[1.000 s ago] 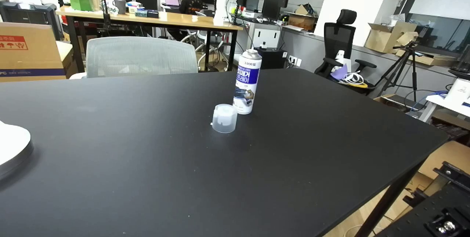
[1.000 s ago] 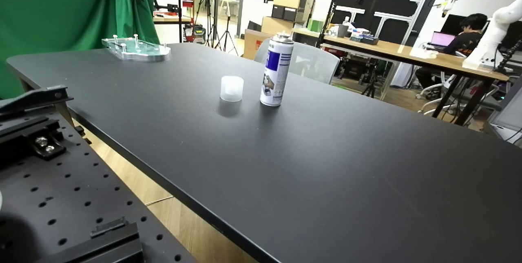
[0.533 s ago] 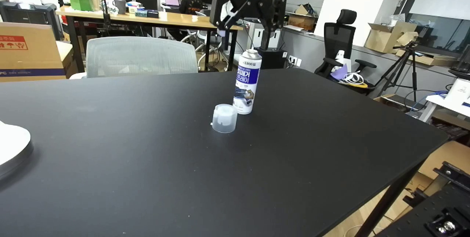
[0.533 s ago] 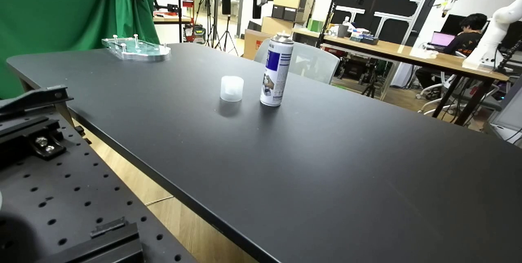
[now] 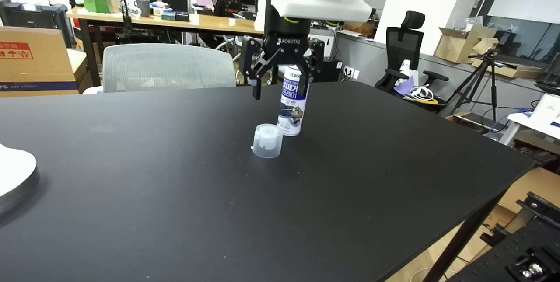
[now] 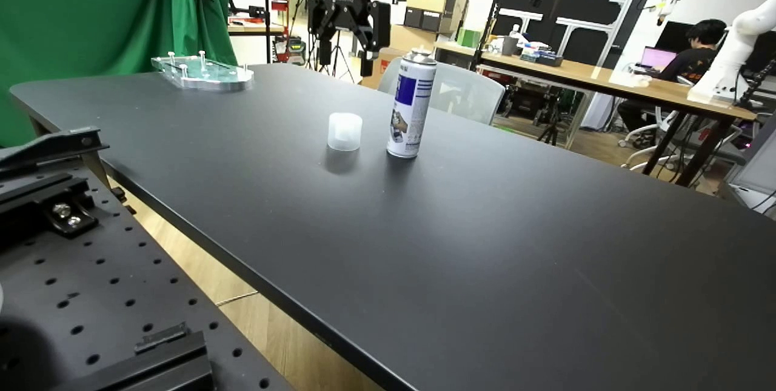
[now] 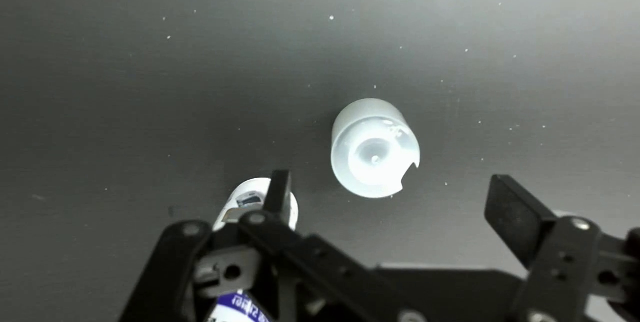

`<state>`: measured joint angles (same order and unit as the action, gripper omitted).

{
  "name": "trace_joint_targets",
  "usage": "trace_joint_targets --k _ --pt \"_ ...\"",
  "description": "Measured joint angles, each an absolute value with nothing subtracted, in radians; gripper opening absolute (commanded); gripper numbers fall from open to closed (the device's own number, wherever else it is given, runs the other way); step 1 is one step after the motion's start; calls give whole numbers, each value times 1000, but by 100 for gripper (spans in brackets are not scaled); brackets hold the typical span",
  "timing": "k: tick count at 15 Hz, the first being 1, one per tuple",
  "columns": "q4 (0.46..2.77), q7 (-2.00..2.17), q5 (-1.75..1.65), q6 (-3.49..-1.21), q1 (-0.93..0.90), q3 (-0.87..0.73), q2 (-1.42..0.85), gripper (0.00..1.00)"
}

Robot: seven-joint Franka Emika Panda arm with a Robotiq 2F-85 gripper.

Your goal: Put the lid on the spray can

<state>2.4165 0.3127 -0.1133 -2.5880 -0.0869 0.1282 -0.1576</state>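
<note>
The lid, a short translucent whitish cap, stands on the black table in both exterior views. In the wrist view the lid shows a notch in its rim. The spray can stands upright close beside it. In an exterior view my finger hides part of the spray can. In the wrist view the can is mostly behind my left-hand finger. My gripper is open and empty, pointing down above the table. The gripper is higher than the lid, which lies ahead between the fingers.
A clear plate with white pegs lies at the table's far end. A white rounded object shows at the left edge. A grey chair stands behind the table. A perforated black board lies beside the table's edge.
My gripper has come down from above the exterior views to well above the table, staying open. The lid and the spray can have not moved.
</note>
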Motion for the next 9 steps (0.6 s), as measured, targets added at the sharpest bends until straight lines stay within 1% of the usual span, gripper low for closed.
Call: trace_joint_targets --k 9 --pt "2409 292 -112 -2595 -103 99 -213 100"
